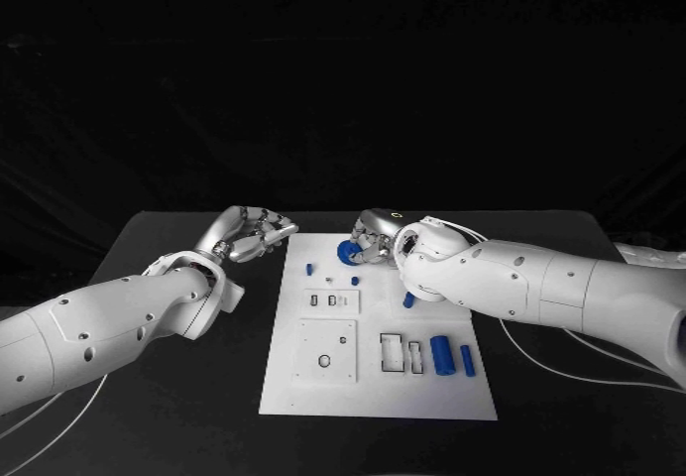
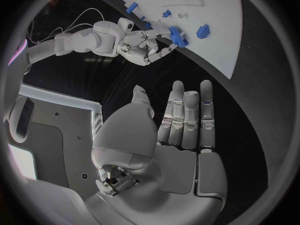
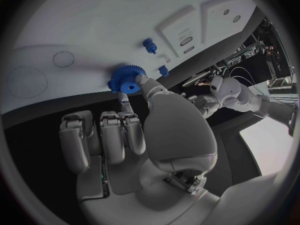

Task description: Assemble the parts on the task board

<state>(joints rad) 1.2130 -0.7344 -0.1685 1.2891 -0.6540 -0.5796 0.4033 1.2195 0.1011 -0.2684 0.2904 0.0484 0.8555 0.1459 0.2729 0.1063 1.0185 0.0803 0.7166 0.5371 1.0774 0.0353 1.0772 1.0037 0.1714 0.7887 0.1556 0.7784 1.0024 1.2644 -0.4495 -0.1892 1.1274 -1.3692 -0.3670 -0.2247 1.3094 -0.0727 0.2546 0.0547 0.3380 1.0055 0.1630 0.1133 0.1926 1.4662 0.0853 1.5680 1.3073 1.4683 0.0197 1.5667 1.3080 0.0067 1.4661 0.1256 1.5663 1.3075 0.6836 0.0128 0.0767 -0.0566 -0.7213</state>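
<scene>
A black counter (image 1: 171, 397) is carrying a white board (image 1: 379, 397) lying at the centre of the head view. Two white arms are reaching in, the left from nine o'clock, the right from three o'clock.

The right hand (image 1: 379, 241) is sitting over the board's twelve o'clock end, pinching a blue gear (image 1: 345, 254) between thumb and a finger, with the other fingers curled beside it; the right wrist view shows the gear (image 3: 127, 80) touching or just above the board surface. The left hand (image 1: 252, 234) is hovering off the board's eleven o'clock corner, holding nothing; the left wrist view shows its fingers (image 2: 187, 115) straight and slightly apart.

Near the board's four o'clock corner, a thick cylinder (image 1: 442, 355) and a thinner rod (image 1: 468, 361) are lying loose beside empty slots. Smaller blue pieces, including a peg (image 1: 309, 268), are dotting the far half.

By the look of it, assembly is at an early stage: the gear is being placed, and most parts are waiting.
</scene>
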